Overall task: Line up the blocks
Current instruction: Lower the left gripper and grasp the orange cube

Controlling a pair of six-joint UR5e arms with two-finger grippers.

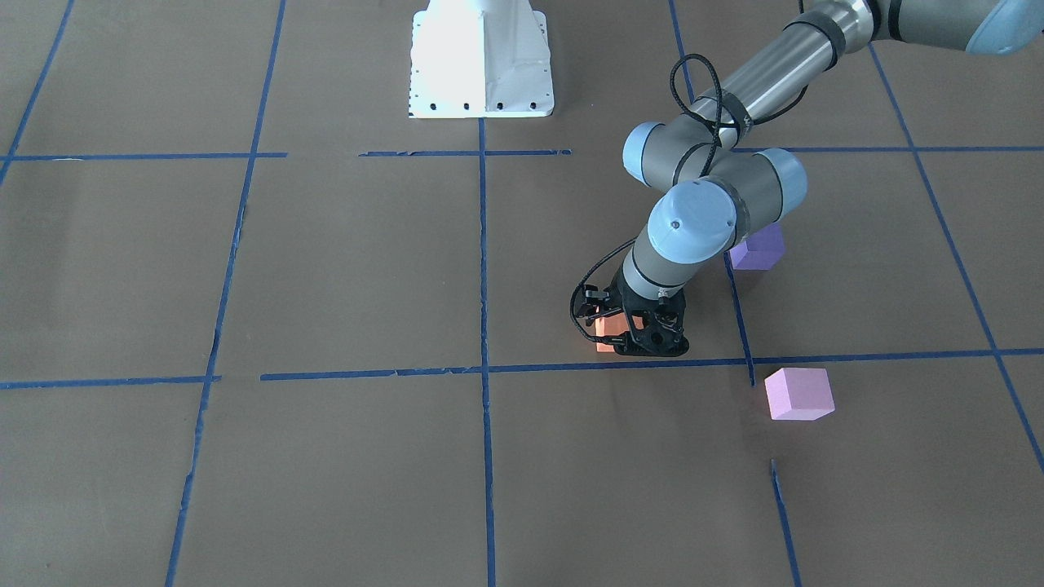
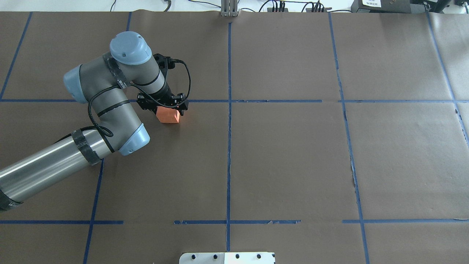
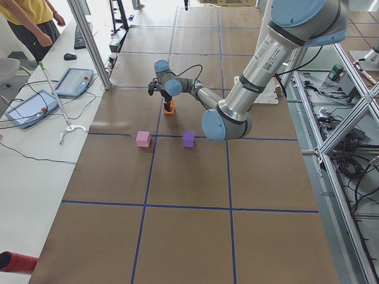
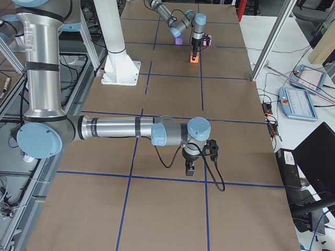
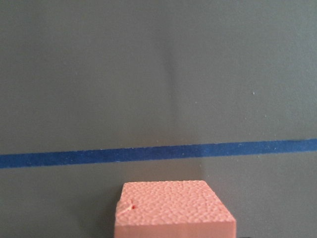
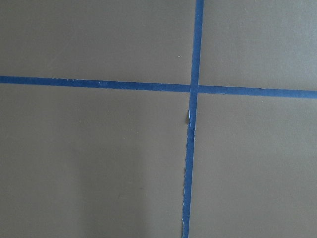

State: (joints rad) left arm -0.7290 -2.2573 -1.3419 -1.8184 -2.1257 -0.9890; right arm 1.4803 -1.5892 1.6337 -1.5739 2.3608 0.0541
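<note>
The orange block [image 1: 605,333] sits at table level just behind a blue tape line, in the jaws of my left gripper [image 1: 630,342], which is still wide open and starting to close. It also shows in the overhead view [image 2: 168,116] under the left gripper [image 2: 163,107], and it fills the bottom middle of the left wrist view [image 5: 173,208]. The dark purple block [image 1: 758,249] lies behind the left wrist, partly covered by it. The pale pink block [image 1: 799,394] lies alone in front. The arm hides both in the overhead view. My right gripper [image 4: 189,168] hangs low over the paper, far from the blocks; I cannot tell if it is open.
The white robot base [image 1: 481,61] stands at the table's back edge. Blue tape lines [image 6: 190,148] cross the brown paper. A person [image 3: 29,23] stands by the side desk with a tablet [image 3: 74,81].
</note>
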